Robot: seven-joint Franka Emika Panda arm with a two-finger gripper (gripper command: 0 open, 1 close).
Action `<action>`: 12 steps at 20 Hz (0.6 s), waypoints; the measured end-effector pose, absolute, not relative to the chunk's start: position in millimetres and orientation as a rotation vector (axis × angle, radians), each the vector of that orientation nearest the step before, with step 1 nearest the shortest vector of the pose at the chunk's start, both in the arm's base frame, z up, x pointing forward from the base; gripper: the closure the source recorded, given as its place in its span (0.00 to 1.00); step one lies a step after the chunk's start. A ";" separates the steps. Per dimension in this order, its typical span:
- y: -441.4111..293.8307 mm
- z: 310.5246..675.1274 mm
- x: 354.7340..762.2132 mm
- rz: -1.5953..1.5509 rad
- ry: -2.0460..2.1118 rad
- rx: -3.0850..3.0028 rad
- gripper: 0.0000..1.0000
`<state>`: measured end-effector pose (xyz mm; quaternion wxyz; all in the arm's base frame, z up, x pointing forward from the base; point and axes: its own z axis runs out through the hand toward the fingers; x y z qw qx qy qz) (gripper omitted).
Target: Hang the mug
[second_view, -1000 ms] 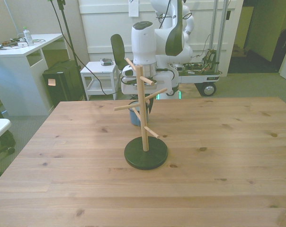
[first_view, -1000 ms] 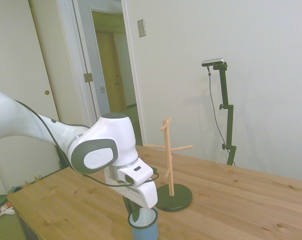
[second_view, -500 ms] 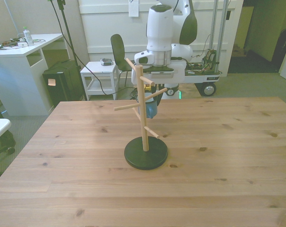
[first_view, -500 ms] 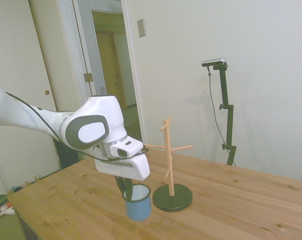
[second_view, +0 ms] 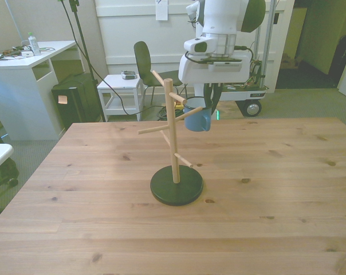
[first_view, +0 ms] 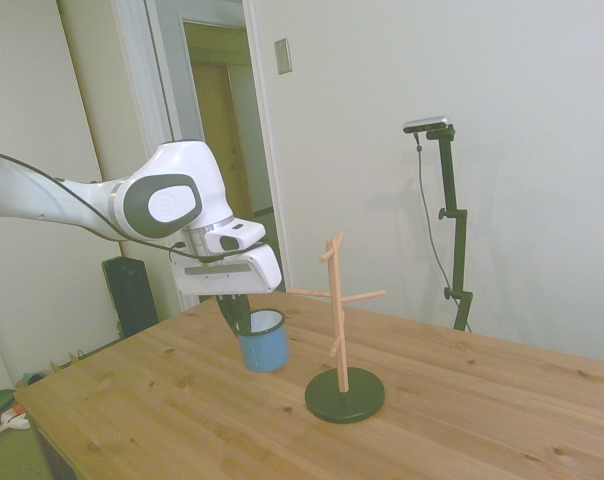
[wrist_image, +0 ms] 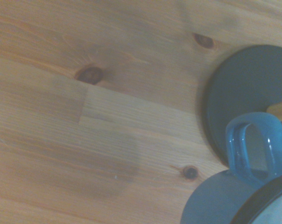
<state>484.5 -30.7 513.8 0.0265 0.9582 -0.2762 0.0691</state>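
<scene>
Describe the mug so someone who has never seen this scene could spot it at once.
Start at the wooden table and find the wooden peg rack on its dark round base. Behind the rack's upper pegs, in the air, the white arm's gripper holds the mug by its rim. It is small, light blue with a white inside, a dark rim and a loop handle: the only blue thing there.

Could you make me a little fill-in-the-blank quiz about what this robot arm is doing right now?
1. The gripper holds a light-blue ____ above the table.
2. The wooden rack stands on a round ____ base.
3. The mug is not yet hung on any ____ of the rack.

Missing words: mug; black; peg
</scene>
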 end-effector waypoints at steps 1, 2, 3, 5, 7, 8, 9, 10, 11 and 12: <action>-26.3 515.9 489.2 0.213 -0.849 2.962 1.00; -22.5 517.6 493.2 0.211 -0.845 2.963 1.00; -18.8 519.0 496.9 0.207 -0.841 2.963 1.00; -12.3 522.6 502.3 0.211 -0.829 2.961 1.00; -6.3 527.1 505.2 0.215 -0.820 2.958 1.00; -3.5 529.5 506.1 0.220 -0.820 2.958 1.00; -0.8 531.7 506.7 0.225 -0.819 2.958 1.00; 1.6 533.9 507.0 0.227 -0.817 2.959 1.00; 3.9 536.1 507.1 0.226 -0.814 2.959 1.00; 5.9 538.0 507.4 0.228 -0.810 2.960 1.00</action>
